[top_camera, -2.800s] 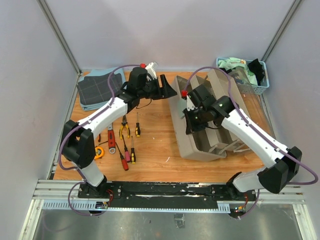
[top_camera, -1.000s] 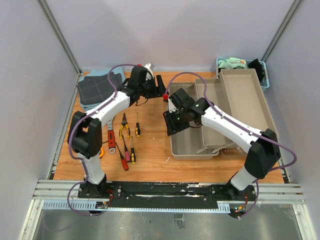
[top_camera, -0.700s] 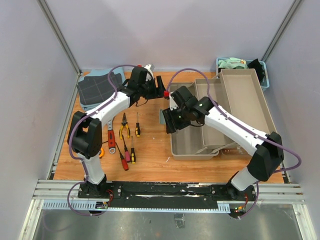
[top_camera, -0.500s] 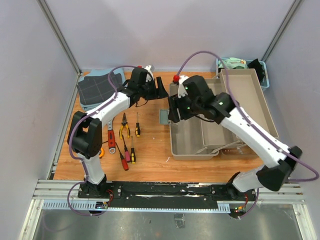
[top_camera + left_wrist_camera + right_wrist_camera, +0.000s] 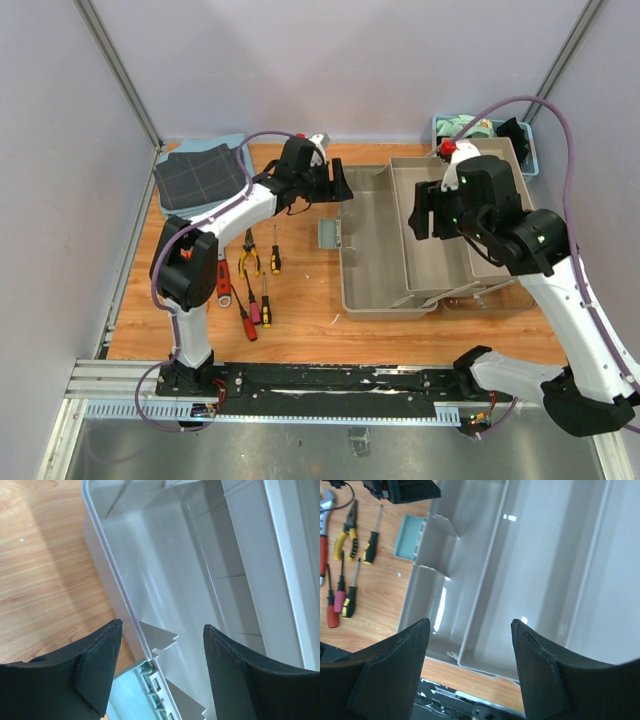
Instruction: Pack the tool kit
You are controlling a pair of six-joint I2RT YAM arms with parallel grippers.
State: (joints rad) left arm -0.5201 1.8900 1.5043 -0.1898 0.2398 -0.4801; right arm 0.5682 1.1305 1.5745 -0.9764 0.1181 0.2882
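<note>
The toolbox [image 5: 372, 255] lies open toward the table's [image 5: 300, 300] right edge, its trays [image 5: 430, 262] folded out for loading. The left hand [image 5: 162, 630] hangs spread astride its left rim, and the right hand [image 5: 470, 622] hovers spread and empty. The pliers [image 5: 248, 256] wait on the table's left.

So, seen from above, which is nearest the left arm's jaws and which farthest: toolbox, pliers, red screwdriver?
1. Toolbox, right beside them.
2. Pliers, on the table, to the left and nearer the arm bases.
3. Red screwdriver, farthest, near the table's front edge.
</note>
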